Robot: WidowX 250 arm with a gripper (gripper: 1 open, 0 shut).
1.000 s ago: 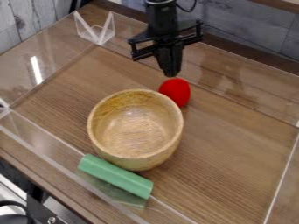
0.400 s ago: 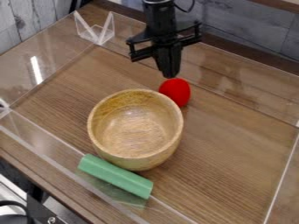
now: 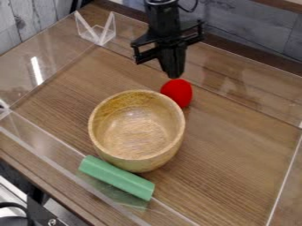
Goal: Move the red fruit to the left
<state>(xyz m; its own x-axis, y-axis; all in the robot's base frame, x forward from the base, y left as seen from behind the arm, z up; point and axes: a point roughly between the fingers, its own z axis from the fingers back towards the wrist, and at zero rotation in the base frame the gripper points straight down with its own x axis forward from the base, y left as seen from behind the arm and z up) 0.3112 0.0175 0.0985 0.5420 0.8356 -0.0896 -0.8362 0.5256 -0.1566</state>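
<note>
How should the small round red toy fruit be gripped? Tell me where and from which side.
Grip the red toy fruit around its middle, probably from above: it is round, without a handle, and the wide wooden bowl crowds its near side.

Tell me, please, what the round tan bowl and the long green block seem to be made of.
The round tan bowl looks like smooth wood, judging by its warm colour and soft sheen; the long green block is perhaps matte plastic or foam, given its even colour.
</note>
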